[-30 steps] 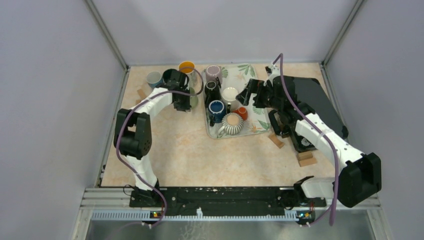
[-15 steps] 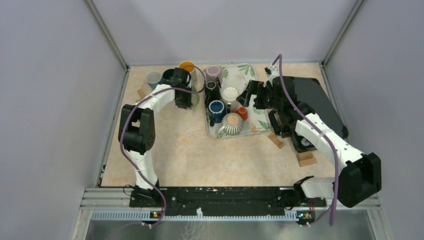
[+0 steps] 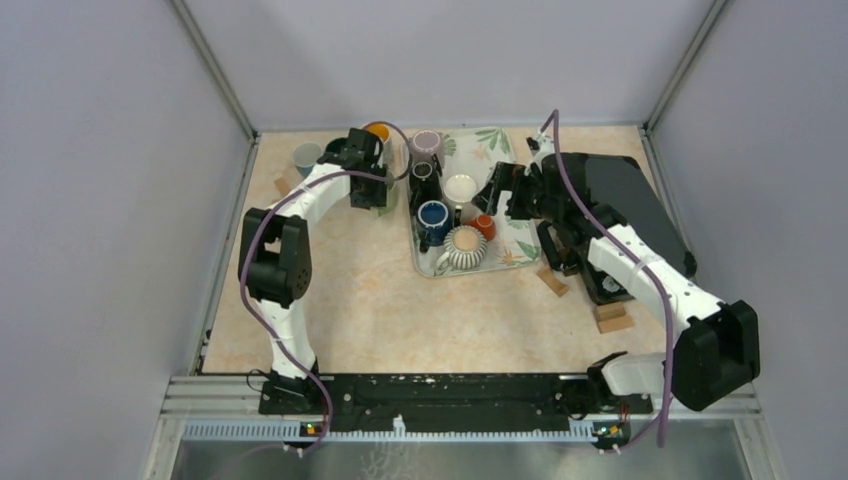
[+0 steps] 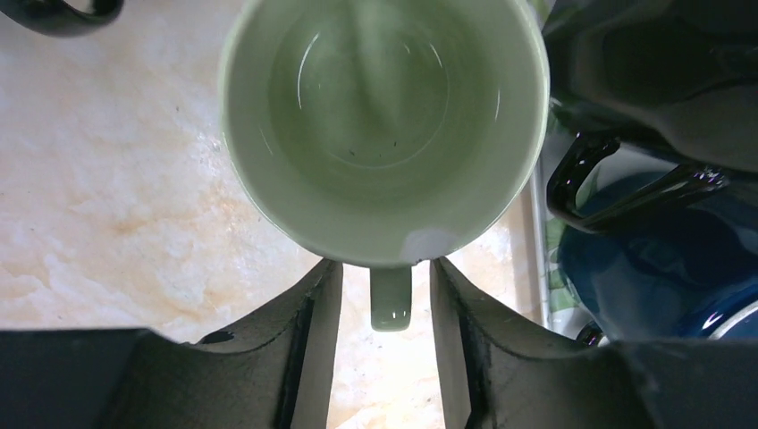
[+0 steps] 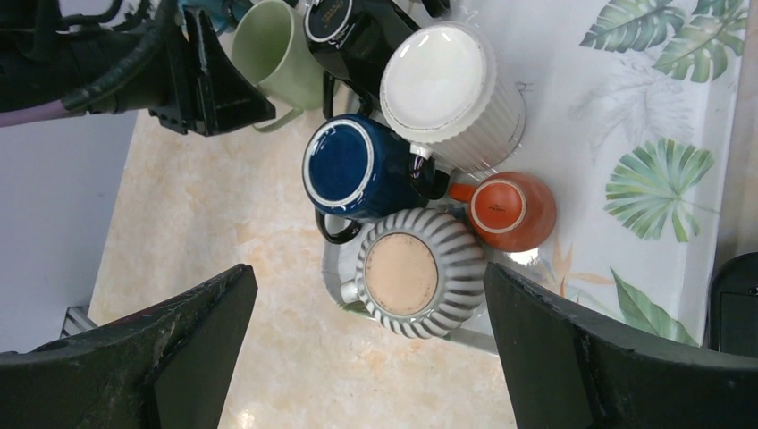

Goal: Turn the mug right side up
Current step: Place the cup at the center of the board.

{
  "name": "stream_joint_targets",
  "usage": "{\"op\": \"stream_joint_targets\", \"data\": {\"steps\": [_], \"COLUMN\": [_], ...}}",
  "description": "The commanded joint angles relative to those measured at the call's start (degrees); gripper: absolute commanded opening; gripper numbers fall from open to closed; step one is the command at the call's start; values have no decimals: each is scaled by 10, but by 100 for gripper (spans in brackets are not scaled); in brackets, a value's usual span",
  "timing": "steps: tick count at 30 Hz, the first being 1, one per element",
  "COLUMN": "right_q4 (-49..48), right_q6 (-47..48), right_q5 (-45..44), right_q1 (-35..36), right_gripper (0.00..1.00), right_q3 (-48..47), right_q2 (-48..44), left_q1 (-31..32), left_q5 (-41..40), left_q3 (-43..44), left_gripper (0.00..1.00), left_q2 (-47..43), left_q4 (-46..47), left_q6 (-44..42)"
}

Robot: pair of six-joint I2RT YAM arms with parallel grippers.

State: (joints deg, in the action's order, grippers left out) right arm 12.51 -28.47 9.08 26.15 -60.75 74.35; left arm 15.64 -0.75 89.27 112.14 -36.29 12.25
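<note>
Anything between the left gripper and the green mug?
Nothing visible. The green mug stands upright on the table, its handle between the left gripper's open fingers, a gap on each side.

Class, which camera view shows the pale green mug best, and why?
The left wrist view: it looks straight down into the open green mug, its handle between the fingers of the left gripper. The right wrist view shows its side and only part of its inside, top left. The top view shows barely a sliver.
</note>
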Motion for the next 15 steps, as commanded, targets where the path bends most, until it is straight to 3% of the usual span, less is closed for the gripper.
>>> {"op": "stream_joint_targets", "data": {"steps": [1, 15], "right_q4": [5, 40], "right_q6": [12, 18], "right_q5": [-3, -57], "right_q1": [6, 20], "right_gripper": [99, 99], "right_q3": [-22, -65], "right_q2": [10, 83], "left_q1": [1, 1], "left_q5": [-9, 22], "left_q3": [27, 27], "left_gripper": [51, 98], "left_q2": [1, -70], "left_q4": [15, 27], "left_q6": [-6, -11]}}
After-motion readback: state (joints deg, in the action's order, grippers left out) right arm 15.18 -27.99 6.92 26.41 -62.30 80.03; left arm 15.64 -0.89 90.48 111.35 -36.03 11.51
